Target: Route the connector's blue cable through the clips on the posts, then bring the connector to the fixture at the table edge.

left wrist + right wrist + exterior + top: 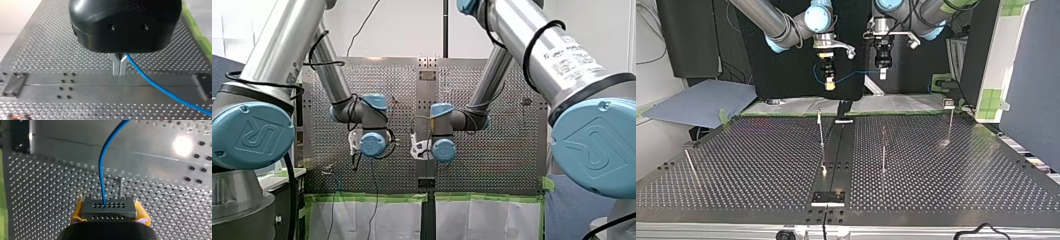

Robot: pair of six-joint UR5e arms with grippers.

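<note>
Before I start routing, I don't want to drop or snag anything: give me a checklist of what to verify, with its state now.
1. Connector clamped in right gripper: ok.
2. Left gripper shut on blue cable: ok.
3. Cable span between the grippers free of tangles: ok.
4. Cable in any post clip: not ok, none routed yet.
5. Fixture unobstructed: ok.

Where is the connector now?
The connector is clamped between my right gripper's yellow pads, raised above the perforated table, left of centre in the top view.
</note>
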